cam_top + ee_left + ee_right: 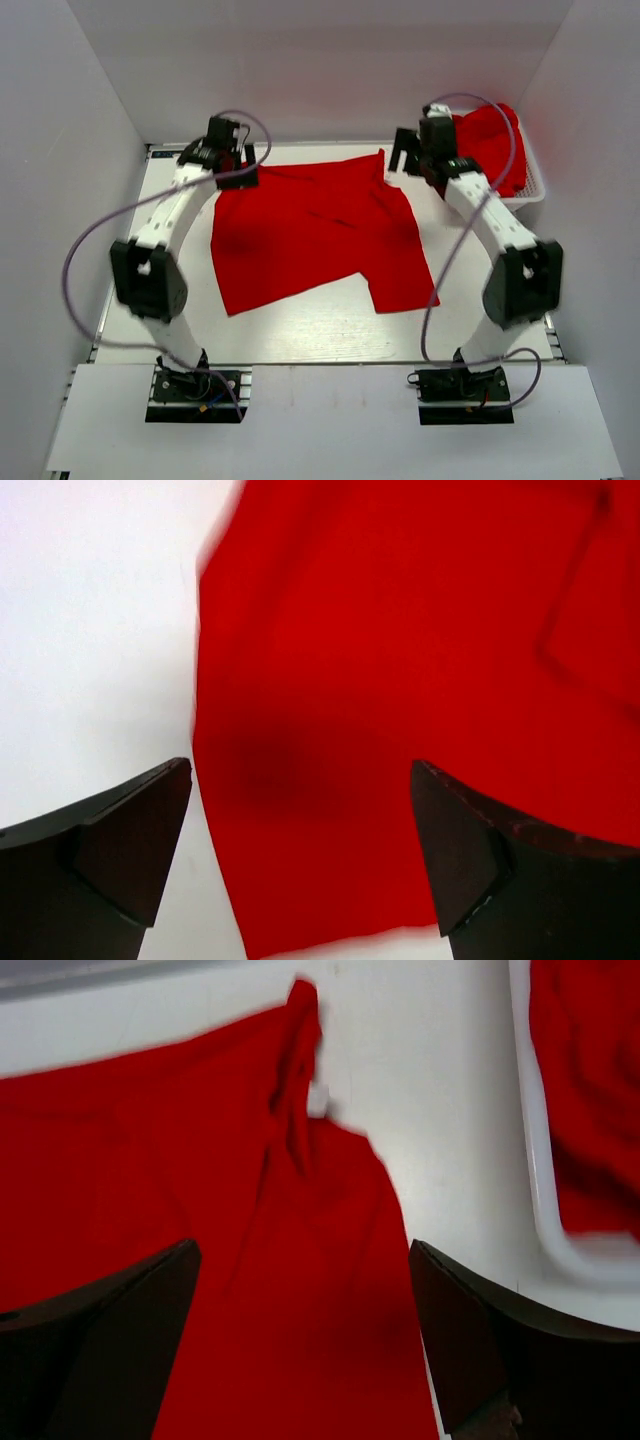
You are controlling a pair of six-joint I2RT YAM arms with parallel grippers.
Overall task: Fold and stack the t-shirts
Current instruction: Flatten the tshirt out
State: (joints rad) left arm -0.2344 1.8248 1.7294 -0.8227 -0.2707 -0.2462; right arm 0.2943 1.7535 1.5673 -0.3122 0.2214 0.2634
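While the left gripper (300, 770) and the right gripper (303, 1248) hang with fingers spread wide and nothing between them, a red t-shirt (310, 235) lies flat on the white table (300, 335) beneath both. Its left edge runs under the left gripper, and its puckered far corner lies just ahead of the right one. Right of the right gripper, more red t-shirts (490, 140) sit bunched in a white mesh basket (533, 192).

The t-shirt (310, 235) at centre is showing soft, matt red cloth, lightly creased. The worktop (300, 335) is looking smooth and white. The basket (532, 194) at upper right is looking like white plastic.
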